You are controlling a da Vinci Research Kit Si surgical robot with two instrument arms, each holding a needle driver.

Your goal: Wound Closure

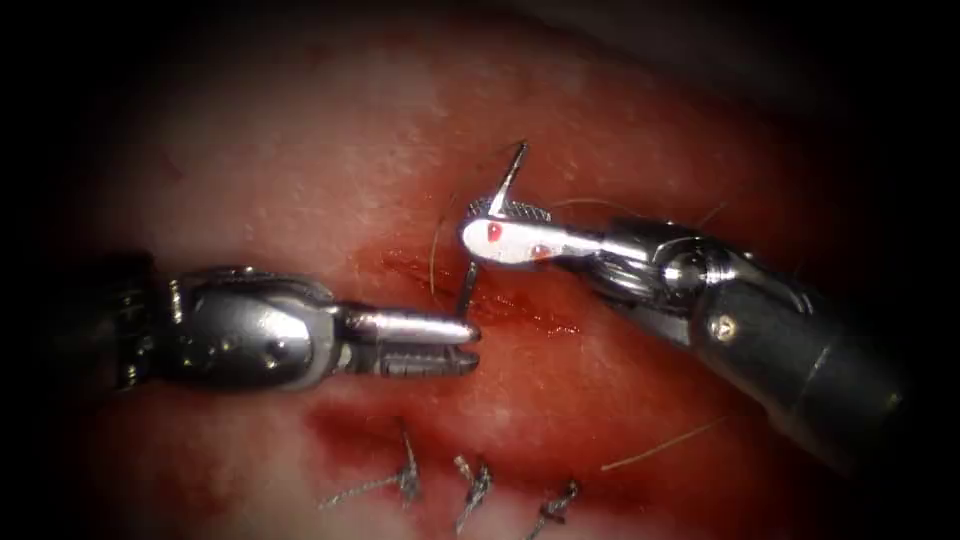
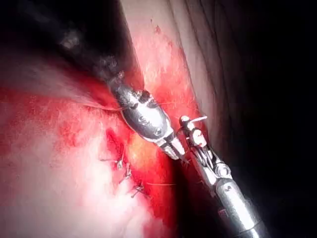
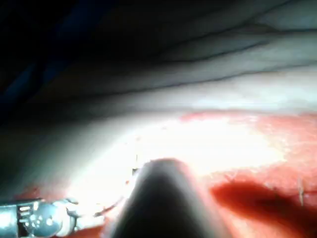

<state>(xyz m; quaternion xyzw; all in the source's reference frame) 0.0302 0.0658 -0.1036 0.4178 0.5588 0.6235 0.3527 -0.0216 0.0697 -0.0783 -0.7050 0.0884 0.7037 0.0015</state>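
Observation:
My right tool (image 1: 472, 224) comes in from the right, jaws shut on the curved needle (image 1: 510, 176) near the middle of its curve. One end of the needle rises above the jaws. The other end runs down to the left tool's jaw tips, and I cannot tell whether it is in the tissue (image 1: 300, 180). My left tool (image 1: 476, 345) lies level from the left, jaws slightly open and holding nothing, its upper jaw just below the needle's lower end. A thin dark thread (image 1: 434, 250) curves left of the needle. In the left wrist view the left tool (image 2: 173, 148) meets the right tool (image 2: 190, 124).
Three knotted stitches (image 1: 478, 485) with short cut ends sit along the lower part of the wound, also seen as stitches (image 2: 126, 173) in the left wrist view. A pale loose thread (image 1: 660, 445) lies at the lower right. Red fluid (image 1: 560, 400) covers the tissue around the cut.

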